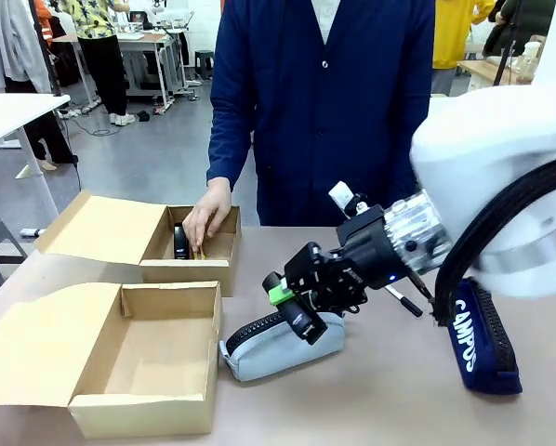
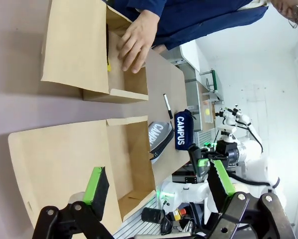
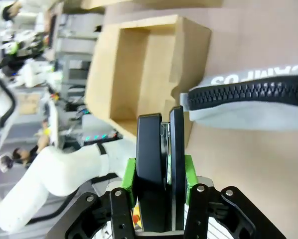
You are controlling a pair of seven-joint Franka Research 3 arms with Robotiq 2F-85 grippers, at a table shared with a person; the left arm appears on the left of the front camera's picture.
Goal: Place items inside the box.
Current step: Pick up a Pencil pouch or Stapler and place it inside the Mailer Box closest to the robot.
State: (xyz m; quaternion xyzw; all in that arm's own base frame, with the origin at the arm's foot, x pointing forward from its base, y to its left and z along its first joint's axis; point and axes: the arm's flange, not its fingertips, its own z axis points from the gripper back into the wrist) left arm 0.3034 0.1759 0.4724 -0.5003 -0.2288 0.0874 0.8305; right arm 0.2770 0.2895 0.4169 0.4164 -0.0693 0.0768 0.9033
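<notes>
My right gripper [image 1: 292, 305] is shut on a black stapler [image 1: 298, 322], holding it just above the grey pouch [image 1: 280, 348] with the black zipper that lies on the table. In the right wrist view the stapler [image 3: 159, 159] stands upright between the green pads, with the grey pouch [image 3: 253, 99] and the box [image 3: 139, 64] beyond it. The box [image 1: 148, 413] sits open at the front left, its flap lying out to the left. My left gripper [image 2: 154, 179] is held open off to the side of the box [image 2: 129, 164]. The navy CAMPUS pouch [image 1: 480, 346] and a black marker [image 1: 403, 301] lie to the right.
A smaller cardboard box [image 1: 185, 272] stands behind the box. The person's hand [image 1: 206, 216] rests inside it, next to a black thing and a yellow thing. The person stands at the far edge of the table. My right arm fills the upper right.
</notes>
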